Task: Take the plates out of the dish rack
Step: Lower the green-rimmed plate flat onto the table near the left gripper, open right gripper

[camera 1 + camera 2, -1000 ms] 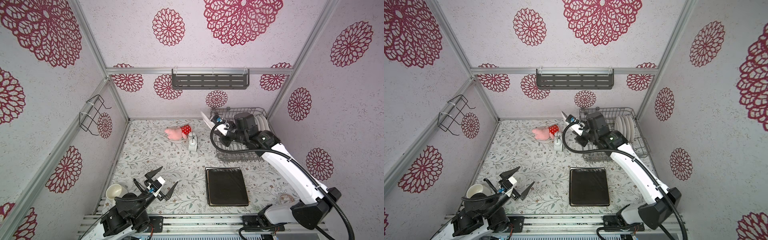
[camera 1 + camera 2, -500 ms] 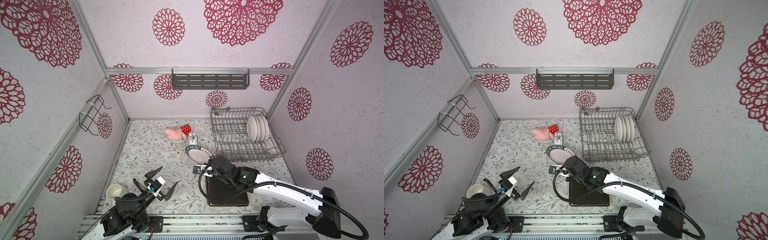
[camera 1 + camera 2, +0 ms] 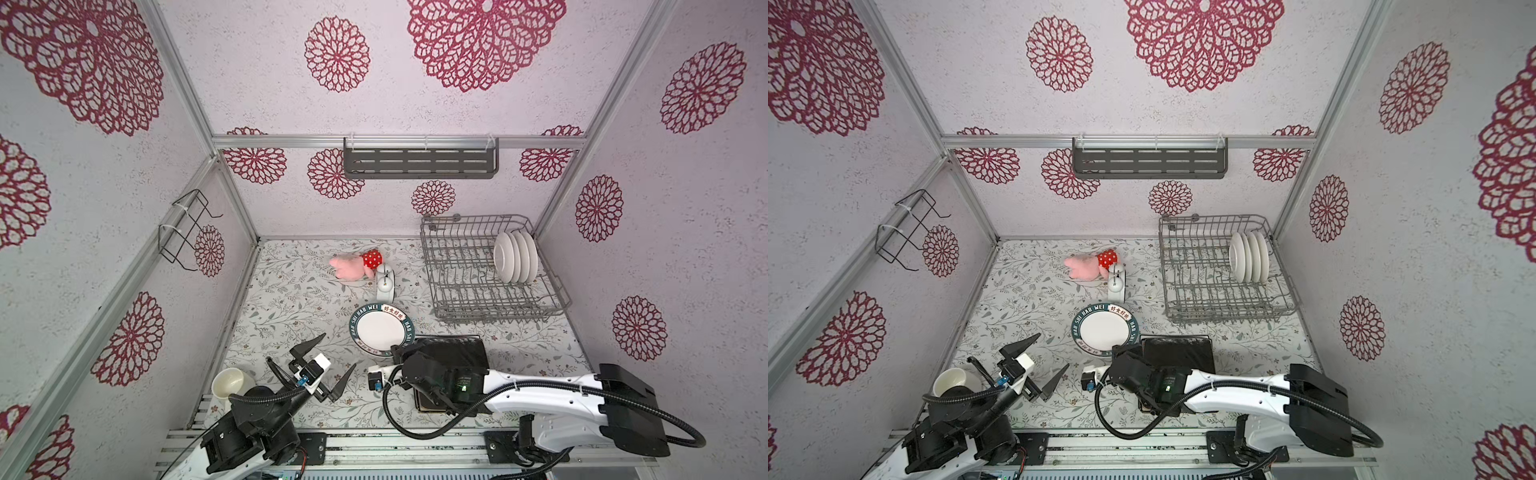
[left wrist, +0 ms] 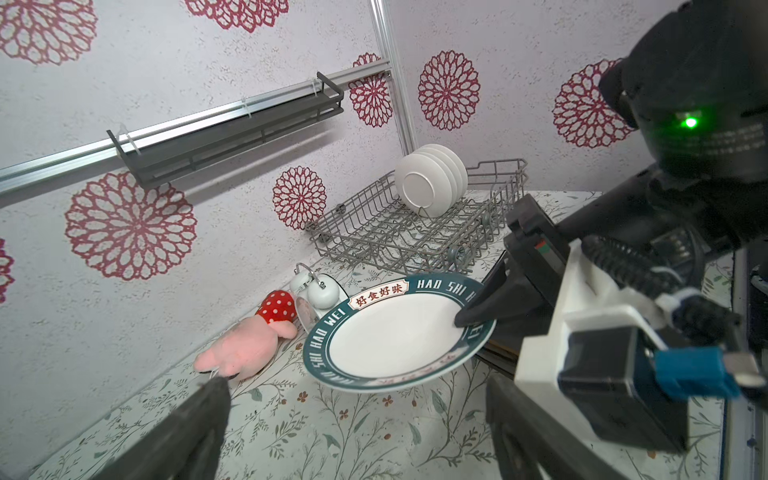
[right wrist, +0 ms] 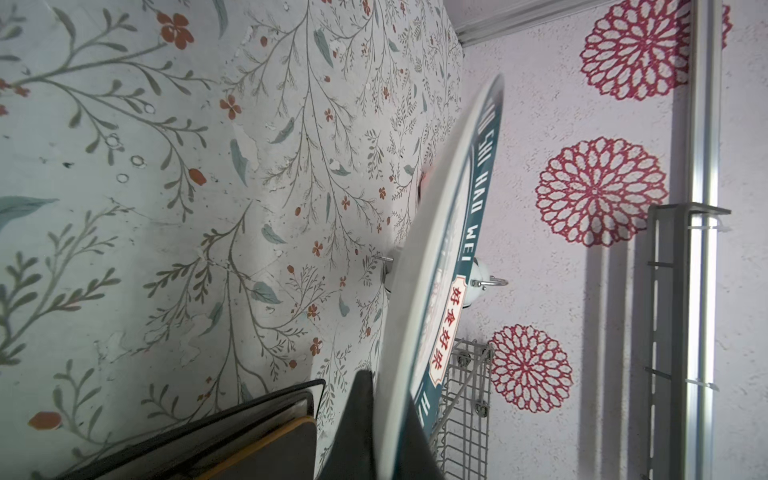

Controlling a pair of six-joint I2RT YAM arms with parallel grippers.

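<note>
The right gripper [image 4: 478, 313] was pinching the near-right rim of a round green-rimmed plate [image 3: 381, 331], holding it roughly level above the floral tabletop [image 3: 291, 303], just left of the stack of dark square plates [image 3: 457, 353]. Four white plates [image 3: 515, 257] stood upright at the far right of the dish rack [image 3: 457, 299]. The left gripper [image 3: 328, 365] hung idle near the front, fingers spread wide, beside a white mug [image 3: 230, 384]. Setting the plate down well probably called for lowering it flat, clear of the dark stack's edge and the alarm clock [image 3: 385, 282], and letting go only once it rested.
</note>
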